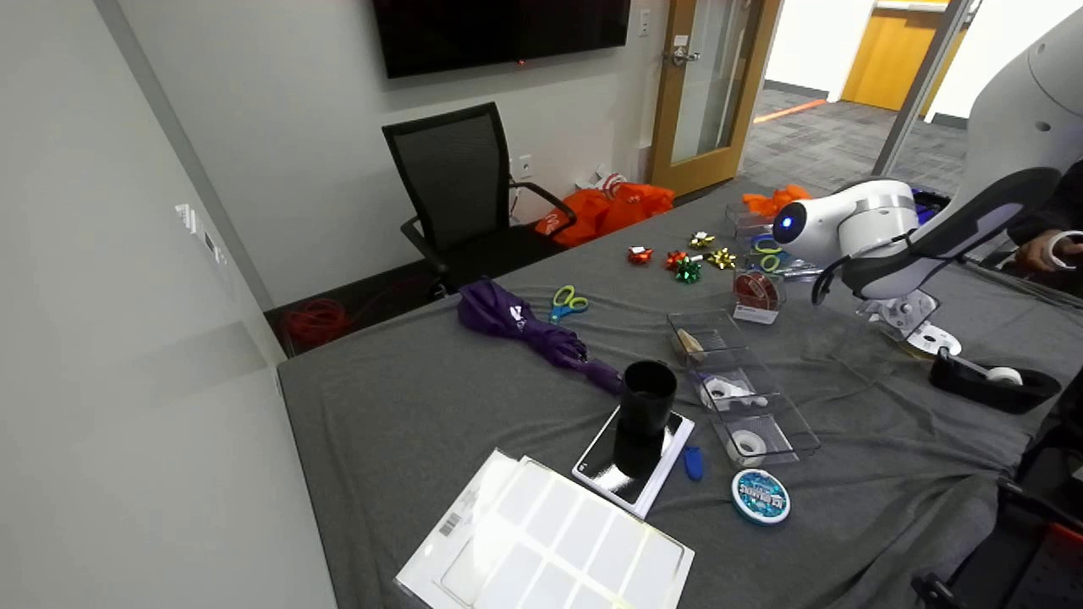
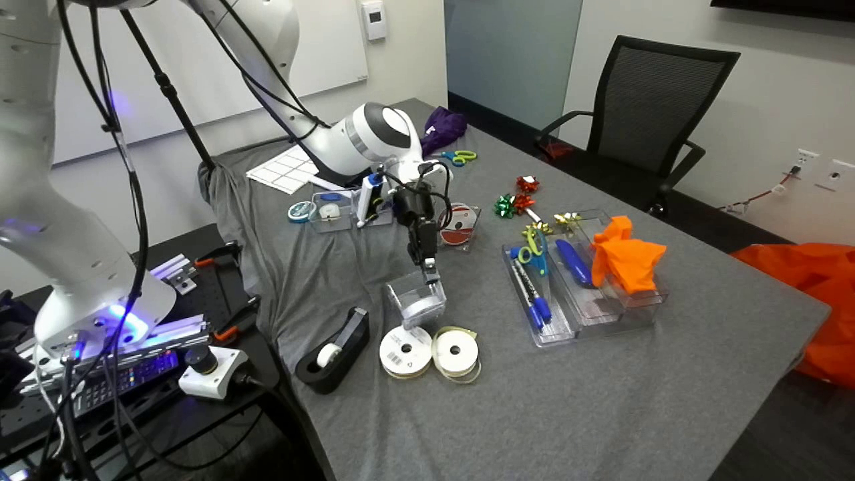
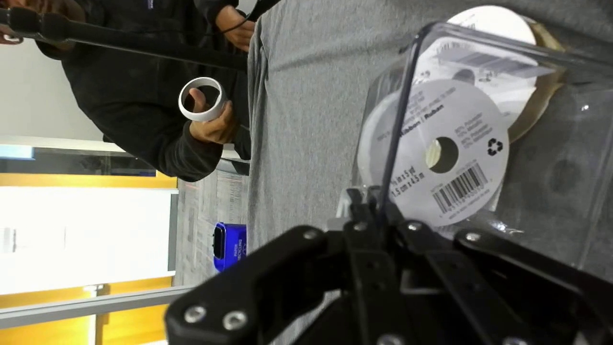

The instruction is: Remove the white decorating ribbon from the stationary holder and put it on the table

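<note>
Clear plastic holder [image 2: 415, 294], tilted, pinched at its rim; gripper [image 3: 371, 206] jaws almost together, only the thin wall between them. White ribbon spool [image 3: 471, 134] sits inside the holder. Contact between holder and table [image 2: 548, 414]: cannot tell. In an exterior view, two white-faced spools [image 2: 399, 362] lie just nearer; black tape dispenser [image 2: 344, 364] left, clear organizer [image 2: 604, 327] well right.

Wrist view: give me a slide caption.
Gripper clamped on the edge of a clear holder, with a white ribbon spool inside.
</note>
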Motion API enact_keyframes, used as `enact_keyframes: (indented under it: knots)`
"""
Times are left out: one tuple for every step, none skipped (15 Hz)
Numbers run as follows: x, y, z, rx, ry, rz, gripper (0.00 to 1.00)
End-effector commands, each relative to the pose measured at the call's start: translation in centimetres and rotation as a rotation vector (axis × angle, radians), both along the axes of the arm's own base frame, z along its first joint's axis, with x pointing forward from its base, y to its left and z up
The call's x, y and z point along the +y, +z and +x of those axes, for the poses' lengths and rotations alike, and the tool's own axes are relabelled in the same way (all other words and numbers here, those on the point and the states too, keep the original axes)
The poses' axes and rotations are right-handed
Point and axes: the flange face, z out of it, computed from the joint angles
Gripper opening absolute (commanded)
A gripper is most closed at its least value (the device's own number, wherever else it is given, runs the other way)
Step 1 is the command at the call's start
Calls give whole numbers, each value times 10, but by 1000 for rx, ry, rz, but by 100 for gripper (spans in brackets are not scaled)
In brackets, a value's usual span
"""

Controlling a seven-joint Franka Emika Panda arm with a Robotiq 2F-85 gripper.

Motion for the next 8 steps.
enact_keyframes:
  knots:
    - [-6,-9,12,-65,-5,29,2]
    - [-5,-9,14,-83,-19,40,2]
    - [-5,-8,16,-95,-34,46,2]
    - [-4,-7,19,-105,-43,52,2]
    - [-4,-6,20,-113,-52,57,2]
    - [-3,-4,22,-122,-60,60,2]
    - [-1,-3,24,-130,-67,65,2]
    - [-1,-3,25,-138,-72,70,2]
